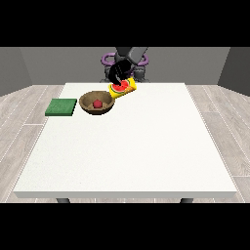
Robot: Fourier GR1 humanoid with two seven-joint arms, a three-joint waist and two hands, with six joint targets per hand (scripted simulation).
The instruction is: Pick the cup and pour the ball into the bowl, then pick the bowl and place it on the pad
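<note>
Wooden bowl [96, 103] held red ball [98, 103] | hand [118, 71] wrapped tilted yellow cup [123, 88] | I judged bowl rigid, light; I'd take its rim

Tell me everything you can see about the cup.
The cup is yellow with a red watermelon print, and looks like plastic. It is tipped over on its side, its open mouth turned down toward the brown bowl just beside it. A black hand grips it from above, its fingers curled round it, keeping it off the white table. A red ball lies in the bowl.
</note>
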